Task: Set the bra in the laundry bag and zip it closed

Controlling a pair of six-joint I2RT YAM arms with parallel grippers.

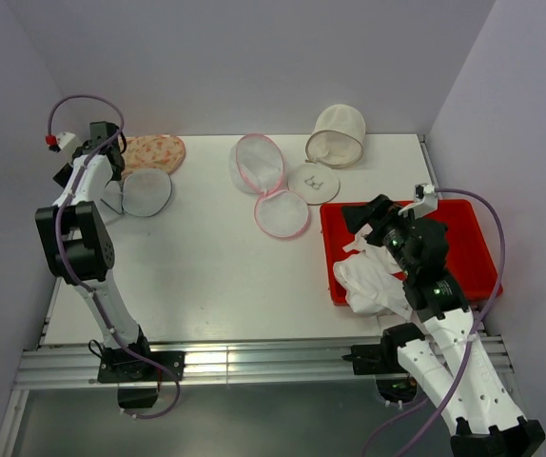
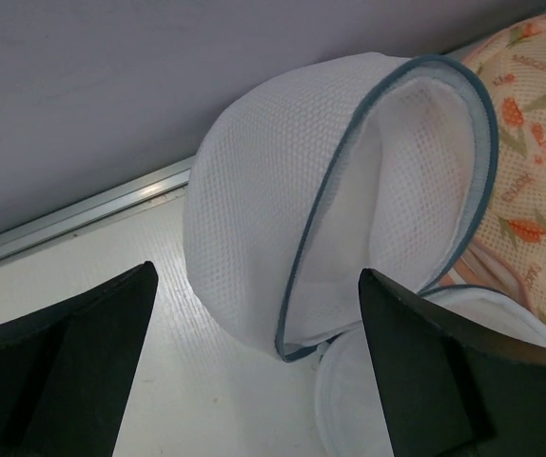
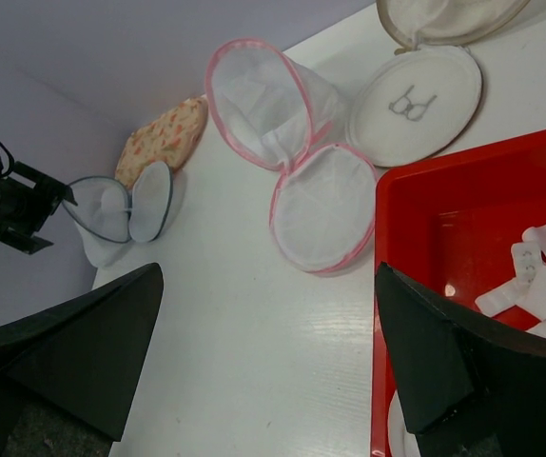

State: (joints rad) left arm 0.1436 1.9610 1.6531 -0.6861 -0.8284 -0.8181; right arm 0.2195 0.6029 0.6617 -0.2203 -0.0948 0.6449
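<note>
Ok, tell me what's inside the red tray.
The red tray holds the bra, white fabric bunched in its near-left corner, a strap showing in the right wrist view. The right arm covers the tray's middle, so whatever lies under it is hidden.

The laundry bag (image 2: 254,219) is matt white cloth mesh of coarse weave, rimmed with smooth blue-grey tape. The peach floral bag (image 2: 539,143) is printed cloth. The tray (image 1: 473,257) is glossy red plastic. The bra (image 1: 370,281) is soft, matt white fabric. The table (image 1: 206,276) is smooth, white and faintly shiny, and its rail (image 1: 254,364) is brushed metal.
</note>
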